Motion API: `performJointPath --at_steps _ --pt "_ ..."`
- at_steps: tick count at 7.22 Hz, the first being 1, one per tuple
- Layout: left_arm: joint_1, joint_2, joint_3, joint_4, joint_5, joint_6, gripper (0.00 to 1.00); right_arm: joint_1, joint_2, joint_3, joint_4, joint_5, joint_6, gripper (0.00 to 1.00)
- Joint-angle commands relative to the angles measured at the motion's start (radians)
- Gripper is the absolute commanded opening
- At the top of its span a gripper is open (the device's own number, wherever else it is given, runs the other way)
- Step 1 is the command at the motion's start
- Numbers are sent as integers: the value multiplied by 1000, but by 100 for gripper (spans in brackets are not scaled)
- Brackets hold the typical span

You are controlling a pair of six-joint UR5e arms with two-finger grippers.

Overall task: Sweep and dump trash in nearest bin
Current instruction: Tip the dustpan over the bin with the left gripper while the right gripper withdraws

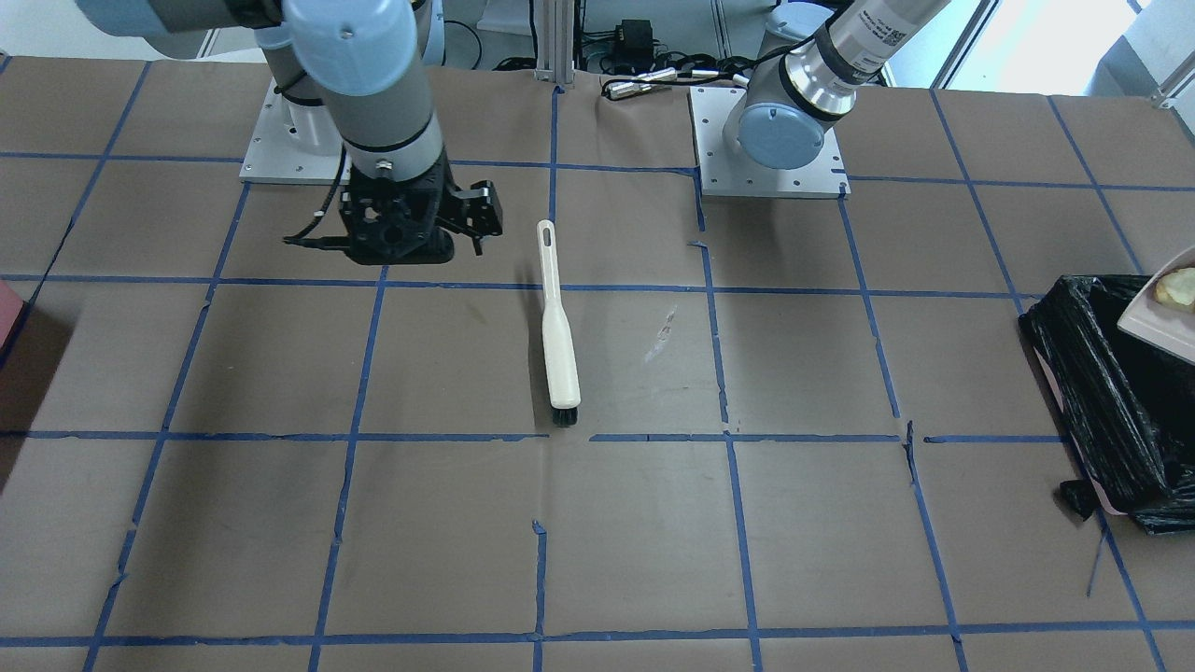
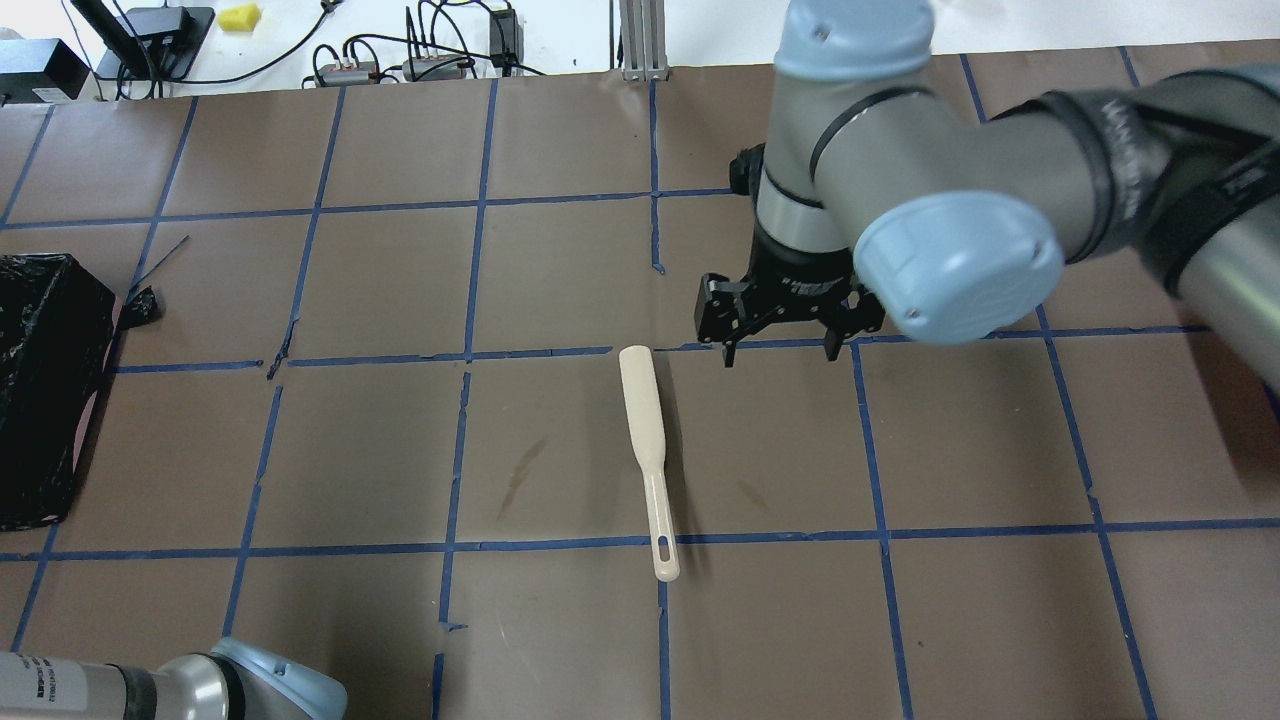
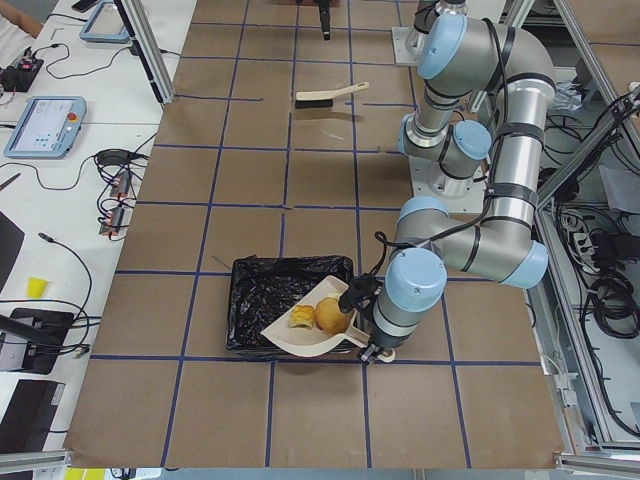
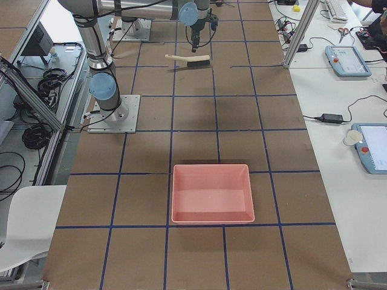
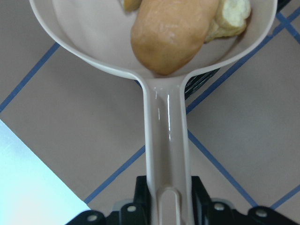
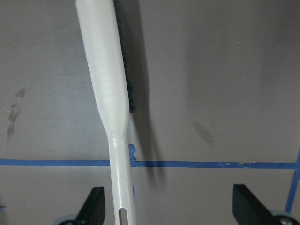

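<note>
Trash [image 3: 328,314] in dustpan [image 3: 297,340] over bin [image 3: 262,298], dustpan gripped by left pincer [image 5: 167,199].

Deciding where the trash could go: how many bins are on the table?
2. The black-lined bin sits on the robot's left, the dustpan held over its edge; an unlined pink bin sits on its right.

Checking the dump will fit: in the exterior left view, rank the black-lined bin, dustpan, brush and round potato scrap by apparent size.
1. bin
2. dustpan
3. brush, though it lies much farther from the camera, so its true size against the dustpan is unsure
4. potato scrap, clearly smallest
</note>
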Motion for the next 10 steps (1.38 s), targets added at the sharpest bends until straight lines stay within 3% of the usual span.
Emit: performJointPath --at_steps 1,4,7,10 --pt "-40 7 -19 35 101 -25 5 -167 -10 -162 146 -111 -306 99" --pt "-103 21 -9 63 239 -28 5 -212 -120 -152 206 -37 -254 100" --pt "-132 77 -19 62 255 -28 5 -216 -183 -129 188 -38 -252 100" --pt "-166 58 -22 94 357 34 5 -255 -241 -125 182 -31 -258 100"
